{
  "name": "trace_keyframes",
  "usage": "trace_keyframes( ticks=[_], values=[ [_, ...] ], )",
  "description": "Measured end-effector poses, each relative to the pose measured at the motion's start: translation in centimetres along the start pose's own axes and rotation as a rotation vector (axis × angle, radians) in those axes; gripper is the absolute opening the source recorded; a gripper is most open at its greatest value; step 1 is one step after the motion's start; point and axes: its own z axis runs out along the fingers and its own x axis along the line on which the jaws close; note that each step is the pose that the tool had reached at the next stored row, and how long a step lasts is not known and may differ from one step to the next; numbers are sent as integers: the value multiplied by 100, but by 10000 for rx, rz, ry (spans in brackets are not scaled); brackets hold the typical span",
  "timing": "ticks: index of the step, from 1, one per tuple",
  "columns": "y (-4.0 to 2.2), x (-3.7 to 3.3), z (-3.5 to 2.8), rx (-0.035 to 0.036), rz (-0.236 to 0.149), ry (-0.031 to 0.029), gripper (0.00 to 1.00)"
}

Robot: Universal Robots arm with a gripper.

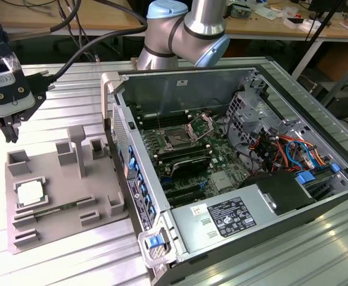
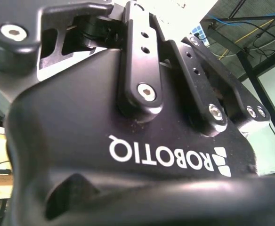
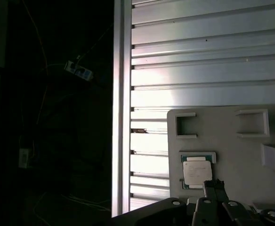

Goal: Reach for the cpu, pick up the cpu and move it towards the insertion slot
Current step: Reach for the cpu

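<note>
On the exterior view's left, the gripper [image 1: 8, 132] hangs apart from the cpu [image 1: 30, 192], which lies flat in a grey fixture [image 1: 55, 179] recess. The gripper is shut on nothing. An upright post [image 1: 77, 149] and the case wall [image 1: 126, 155] stand between the cpu and the insertion slot [image 1: 177, 139].

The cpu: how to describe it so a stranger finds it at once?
At the exterior view's left, beside the open computer case, lies a grey fixture plate. The cpu sits in a square recess on its side away from the case. It is the only pale flat square among grey brackets.
</note>
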Motion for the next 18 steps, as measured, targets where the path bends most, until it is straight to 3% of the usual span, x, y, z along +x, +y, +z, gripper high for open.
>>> trace_keyframes(
  ticks=[18],
  values=[
    [-2,11,59,1,0,1,11]
  ],
)
